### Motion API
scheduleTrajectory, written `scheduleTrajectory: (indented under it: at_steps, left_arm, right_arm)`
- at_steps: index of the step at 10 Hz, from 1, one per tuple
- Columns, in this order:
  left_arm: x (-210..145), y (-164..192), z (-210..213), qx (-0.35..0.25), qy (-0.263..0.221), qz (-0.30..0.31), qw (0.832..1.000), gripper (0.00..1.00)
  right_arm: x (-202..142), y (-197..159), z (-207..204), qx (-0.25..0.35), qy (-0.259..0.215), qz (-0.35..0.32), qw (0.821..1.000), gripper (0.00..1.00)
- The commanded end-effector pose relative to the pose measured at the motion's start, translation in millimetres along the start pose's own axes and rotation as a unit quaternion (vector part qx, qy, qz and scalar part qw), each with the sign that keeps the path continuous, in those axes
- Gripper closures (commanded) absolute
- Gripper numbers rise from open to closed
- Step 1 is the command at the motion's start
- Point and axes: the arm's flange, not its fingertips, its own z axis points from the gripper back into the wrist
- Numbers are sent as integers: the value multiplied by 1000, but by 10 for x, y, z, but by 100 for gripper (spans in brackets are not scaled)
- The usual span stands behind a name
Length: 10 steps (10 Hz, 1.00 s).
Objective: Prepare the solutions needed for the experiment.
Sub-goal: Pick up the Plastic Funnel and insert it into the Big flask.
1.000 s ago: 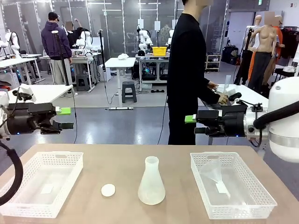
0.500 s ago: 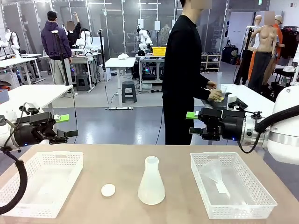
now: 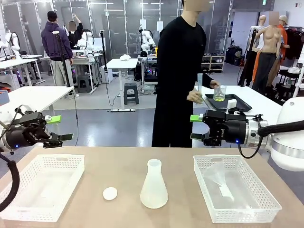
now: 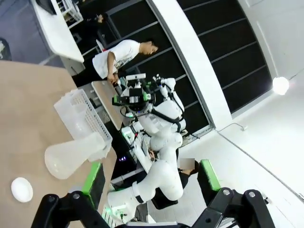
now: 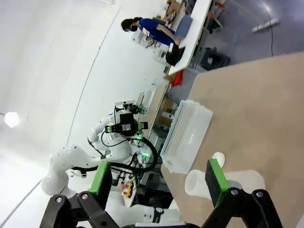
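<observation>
Plainly, both pairs of jaws stand wide with nothing between them: the left gripper (image 3: 60, 128) hangs over the table's far edge at nine o'clock and the right gripper (image 3: 195, 127) at about two o'clock, their green pads turned toward the middle. Beneath them the pale wooden tabletop (image 3: 118, 164) carries a frosted Erlenmeyer flask (image 3: 154, 187) upright at its centre. A small white round cap (image 3: 109, 193) lies just beside the flask at nine o'clock. The white perforated left basket (image 3: 71, 159) sits farther out that way, and the right basket (image 3: 209, 160) at three o'clock holds a clear plastic piece (image 3: 217, 176). Beyond the table, at one o'clock from the flask, a person in black (image 3: 178, 80) holds a clear beaker (image 3: 219, 91) with the solutions (image 3: 219, 98), a shallow pale yellow layer, above a black tray (image 3: 237, 103) on a white side table. Grey floor, white workbenches and dark-framed glass partitions fill the room behind.
</observation>
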Motion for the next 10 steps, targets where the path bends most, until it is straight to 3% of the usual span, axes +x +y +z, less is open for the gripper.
scheduleTrajectory:
  at_steps: [1, 5, 10]
  left_arm:
    - [152, -44, -19, 13, 40, 14, 999, 0]
    - [213, -17, -103, 41, 93, 71, 992, 0]
    - [138, -12, -108, 31, 83, 65, 994, 0]
  right_arm:
    - [117, 21, 33, -12, 37, -10, 999, 0]
    - [108, 54, 40, -9, 93, -20, 995, 0]
    - [52, 25, -6, 1, 87, -8, 996, 0]
